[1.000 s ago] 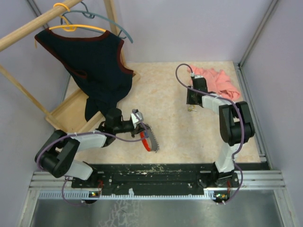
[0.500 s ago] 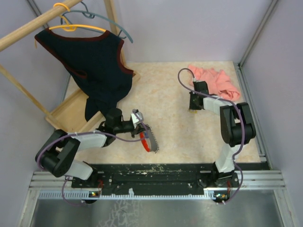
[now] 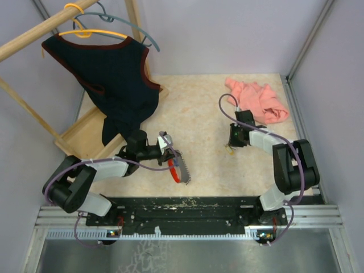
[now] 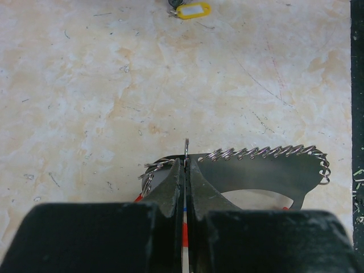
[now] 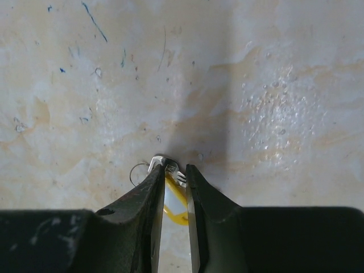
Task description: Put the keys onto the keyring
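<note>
The keyring, a red loop with a silvery ridged strip, hangs from my left gripper just above the table. In the left wrist view the jaws are shut on a thin edge of it, and the ridged strip runs to the right. My right gripper is low over the table's middle right. Its jaws are slightly open around the keys, which carry a yellow tag. The yellow tag also shows in the left wrist view.
A pink cloth lies at the back right, behind the right arm. A wooden rack with a dark vest on hangers stands at the left, on a wooden base. Walls close in both sides.
My right gripper has moved toward the near edge, away from the pink cloth, with the keys between its jaws. The left gripper and the keyring have not moved.
</note>
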`<control>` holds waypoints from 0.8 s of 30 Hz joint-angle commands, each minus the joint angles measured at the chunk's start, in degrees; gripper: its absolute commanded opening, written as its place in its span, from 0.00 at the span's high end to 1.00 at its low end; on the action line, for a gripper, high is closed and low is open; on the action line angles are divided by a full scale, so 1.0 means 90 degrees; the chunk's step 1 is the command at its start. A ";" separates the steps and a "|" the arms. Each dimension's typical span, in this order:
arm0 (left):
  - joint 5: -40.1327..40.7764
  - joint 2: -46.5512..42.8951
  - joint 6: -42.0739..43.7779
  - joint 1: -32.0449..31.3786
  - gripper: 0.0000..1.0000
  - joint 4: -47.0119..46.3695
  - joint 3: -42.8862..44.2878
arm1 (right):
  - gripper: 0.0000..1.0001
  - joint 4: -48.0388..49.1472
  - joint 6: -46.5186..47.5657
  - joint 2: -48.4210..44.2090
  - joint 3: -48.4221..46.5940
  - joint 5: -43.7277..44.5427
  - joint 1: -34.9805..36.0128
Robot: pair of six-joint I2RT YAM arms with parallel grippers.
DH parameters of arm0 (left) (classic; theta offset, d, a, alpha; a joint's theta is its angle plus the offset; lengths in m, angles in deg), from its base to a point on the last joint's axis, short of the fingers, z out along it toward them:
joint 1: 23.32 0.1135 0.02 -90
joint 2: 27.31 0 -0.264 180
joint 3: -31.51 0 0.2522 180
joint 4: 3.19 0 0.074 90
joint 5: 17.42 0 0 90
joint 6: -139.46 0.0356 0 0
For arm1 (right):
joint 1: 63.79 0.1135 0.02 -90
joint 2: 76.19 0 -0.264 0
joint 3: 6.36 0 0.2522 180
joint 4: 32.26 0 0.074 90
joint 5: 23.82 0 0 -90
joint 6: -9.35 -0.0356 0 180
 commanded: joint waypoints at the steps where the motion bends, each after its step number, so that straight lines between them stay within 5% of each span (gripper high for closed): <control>1: -0.0136 0.0008 -0.0028 -0.0041 1.00 -0.0033 0.0189 | 0.76 -0.0046 0.0019 -0.0612 0.0067 0.0164 0.0140; 10: -0.0091 0.0003 -0.0020 -0.0042 1.00 -0.0018 0.0198 | 0.64 -0.0970 0.1187 -0.0822 -0.0625 0.1203 0.1208; 24: -0.0016 -0.0006 0.0026 -0.0052 1.00 0.0009 0.0190 | 0.70 -0.1603 0.2133 0.0176 -0.1194 0.2674 0.2166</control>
